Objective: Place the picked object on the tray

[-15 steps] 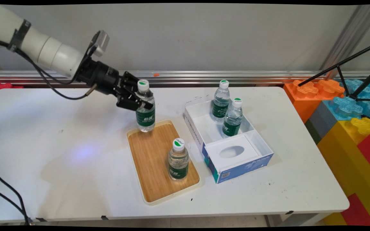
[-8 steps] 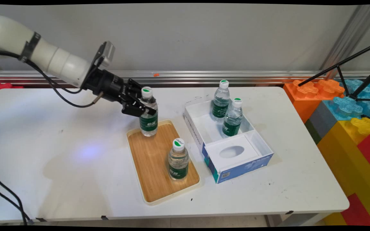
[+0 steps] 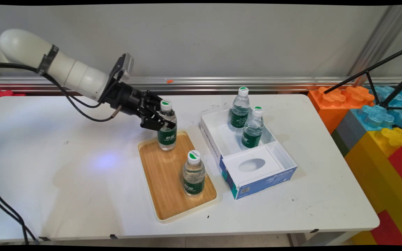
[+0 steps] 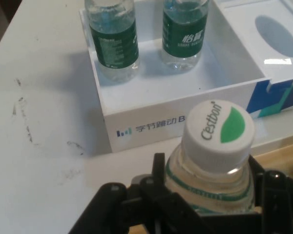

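my black two-finger hand [image 3: 162, 122] is clamped on the shoulder of a small clear plastic water bottle with a green label and a white cap [image 3: 167, 125], one finger on each side just under the cap. in the hand view the cap [image 4: 218, 128] sits right between my fingers [image 4: 154, 192], so the bottle lies straight ahead of my palm, not off to either side. its long axis stands upright, or very nearly so, while i reach in from its left on a downward slant, crossing that axis. its base is at the far end of the rectangular bamboo tray with a cream rim [image 3: 168, 209]; i cannot tell whether it touches the wood or hangs just above. a second bottle of the same kind [image 3: 193, 173] stands toward the tray's near end, well apart from mine. right of the tray is an open white cardboard box with blue sides [image 3: 210, 136], holding two more bottles [image 3: 240, 109] at its far end. the white table [image 3: 65, 157] carries it all.
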Robot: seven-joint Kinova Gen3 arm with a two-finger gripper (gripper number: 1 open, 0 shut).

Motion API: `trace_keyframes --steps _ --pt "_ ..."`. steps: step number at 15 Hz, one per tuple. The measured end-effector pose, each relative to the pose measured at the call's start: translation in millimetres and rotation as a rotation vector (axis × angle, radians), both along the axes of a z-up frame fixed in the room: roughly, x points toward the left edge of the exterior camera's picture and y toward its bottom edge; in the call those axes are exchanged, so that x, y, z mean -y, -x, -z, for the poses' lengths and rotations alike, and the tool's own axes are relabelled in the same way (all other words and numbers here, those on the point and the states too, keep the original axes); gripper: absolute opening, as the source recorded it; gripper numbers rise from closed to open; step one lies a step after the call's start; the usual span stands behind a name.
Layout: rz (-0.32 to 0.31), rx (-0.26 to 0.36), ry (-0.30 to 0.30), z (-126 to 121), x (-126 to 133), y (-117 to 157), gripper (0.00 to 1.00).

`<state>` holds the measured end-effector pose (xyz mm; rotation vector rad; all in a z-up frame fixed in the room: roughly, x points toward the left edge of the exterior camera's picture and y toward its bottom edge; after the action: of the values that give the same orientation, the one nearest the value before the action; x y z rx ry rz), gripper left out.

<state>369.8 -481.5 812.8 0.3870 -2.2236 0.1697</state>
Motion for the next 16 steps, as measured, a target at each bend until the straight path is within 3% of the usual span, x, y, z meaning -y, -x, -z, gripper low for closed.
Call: trace_keyframes --steps 16 --pt "0.010 -0.040 0.028 29.7 7.3 8.6 0.00"
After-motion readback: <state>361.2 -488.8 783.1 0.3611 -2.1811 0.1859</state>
